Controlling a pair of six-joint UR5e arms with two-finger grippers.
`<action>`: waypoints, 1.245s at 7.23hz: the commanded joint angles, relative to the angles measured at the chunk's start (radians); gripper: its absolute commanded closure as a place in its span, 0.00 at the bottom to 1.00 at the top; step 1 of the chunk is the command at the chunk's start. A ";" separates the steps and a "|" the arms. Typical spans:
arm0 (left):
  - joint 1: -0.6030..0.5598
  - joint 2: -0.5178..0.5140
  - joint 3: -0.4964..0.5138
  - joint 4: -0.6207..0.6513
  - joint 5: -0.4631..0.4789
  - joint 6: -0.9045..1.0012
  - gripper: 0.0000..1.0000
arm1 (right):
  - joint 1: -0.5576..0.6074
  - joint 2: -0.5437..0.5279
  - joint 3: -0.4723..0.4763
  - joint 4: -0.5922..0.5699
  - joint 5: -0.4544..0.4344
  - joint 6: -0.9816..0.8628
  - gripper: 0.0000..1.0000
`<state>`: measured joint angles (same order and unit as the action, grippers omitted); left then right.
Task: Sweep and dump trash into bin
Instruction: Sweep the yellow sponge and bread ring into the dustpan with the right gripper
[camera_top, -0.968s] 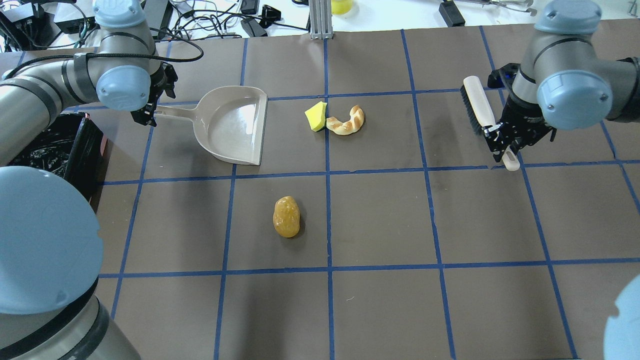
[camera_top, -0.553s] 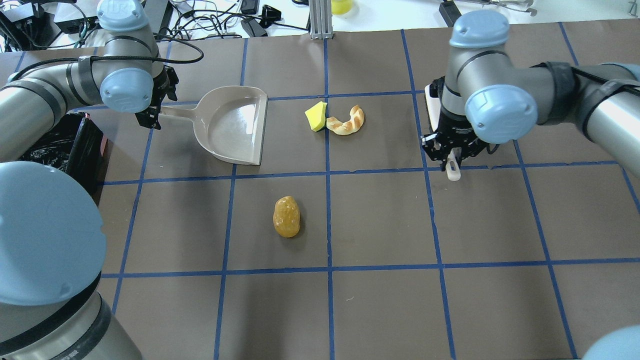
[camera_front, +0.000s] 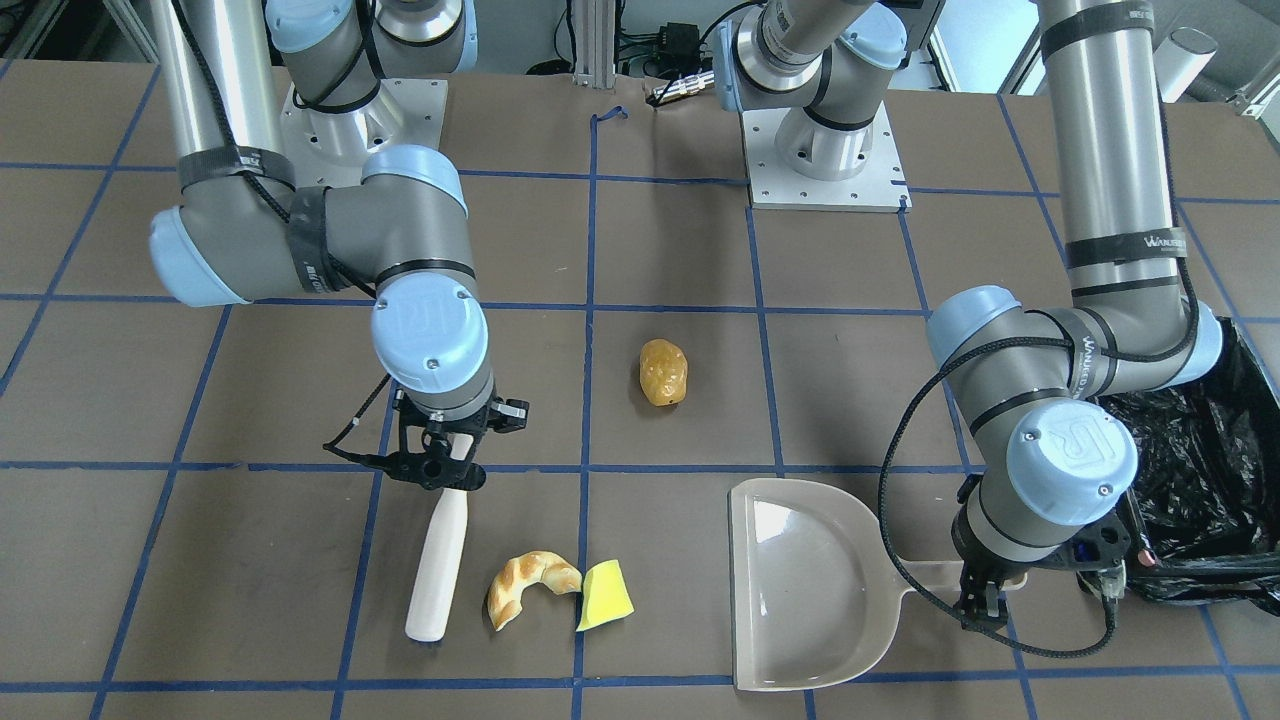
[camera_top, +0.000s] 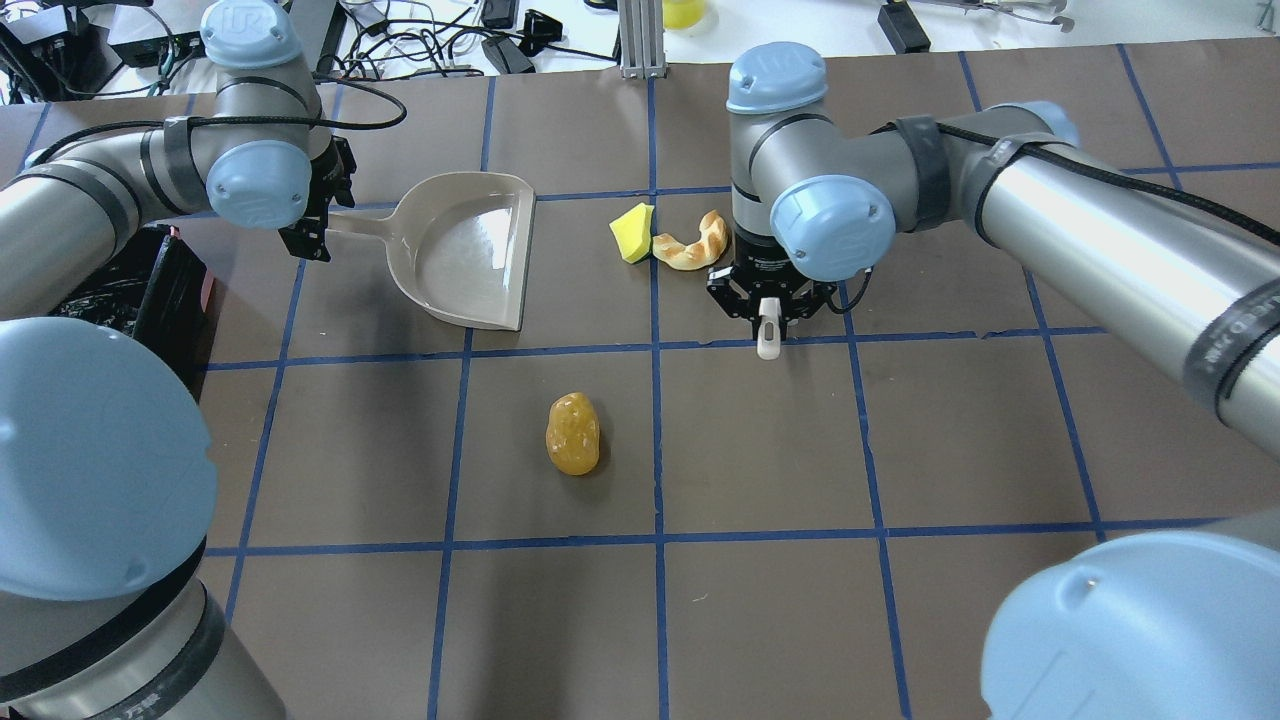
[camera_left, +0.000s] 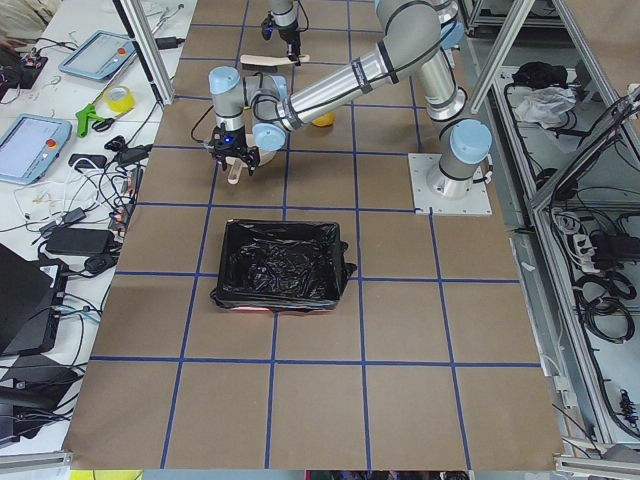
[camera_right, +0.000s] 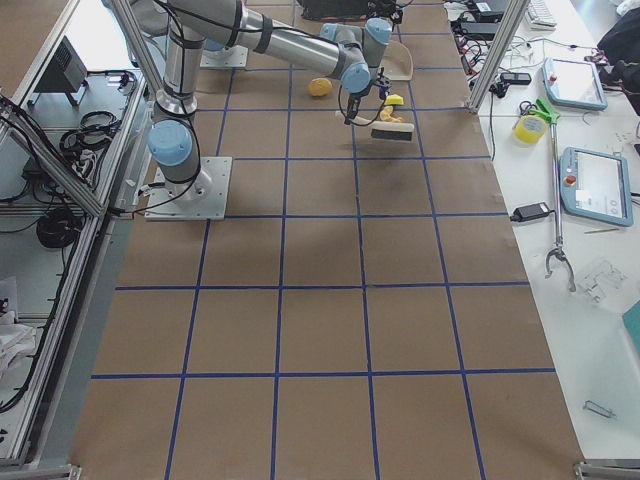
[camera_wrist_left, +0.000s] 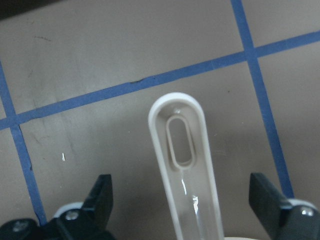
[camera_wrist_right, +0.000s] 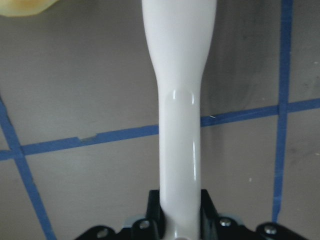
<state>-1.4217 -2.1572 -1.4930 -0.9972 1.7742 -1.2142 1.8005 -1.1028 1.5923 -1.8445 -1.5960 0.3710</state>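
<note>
The trash lies on the brown table: a bread roll (camera_top: 573, 433), a tan croissant (camera_top: 692, 243) and a yellow-green wedge (camera_top: 632, 232) touching it. The beige dustpan (camera_top: 465, 250) lies left of them, mouth toward them. My left gripper (camera_top: 305, 235) is open, with its fingers (camera_wrist_left: 102, 197) wide on either side of the dustpan handle (camera_wrist_left: 182, 150). My right gripper (camera_top: 768, 310) is shut on the white brush handle (camera_wrist_right: 180, 125). The brush (camera_front: 438, 555) rests just beside the croissant (camera_front: 530, 583), on the side away from the dustpan. The bin (camera_top: 110, 295) with its black bag stands at the table's left edge.
The roll (camera_front: 663, 372) lies apart, nearer the robot's base than the other two pieces. Cables and gear lie beyond the table's far edge (camera_top: 480, 50). The right arm's wrist (camera_top: 835, 225) hangs over the brush head.
The right arm has carried the brush leftward from the table's right side to beside the croissant. The left gripper came down slightly over the dustpan handle. The trash has not moved.
</note>
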 joint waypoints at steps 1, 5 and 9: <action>0.000 0.008 -0.001 0.002 -0.004 -0.002 0.82 | 0.052 0.066 -0.067 -0.007 0.110 0.078 0.88; 0.000 0.028 0.000 0.002 0.007 0.009 1.00 | 0.230 0.237 -0.323 -0.012 0.126 0.157 0.89; -0.010 0.011 -0.001 0.005 0.007 -0.067 1.00 | 0.275 0.285 -0.420 -0.012 0.204 0.189 0.88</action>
<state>-1.4302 -2.1399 -1.4951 -0.9928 1.7831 -1.2675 2.0692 -0.8214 1.1837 -1.8545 -1.4145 0.5421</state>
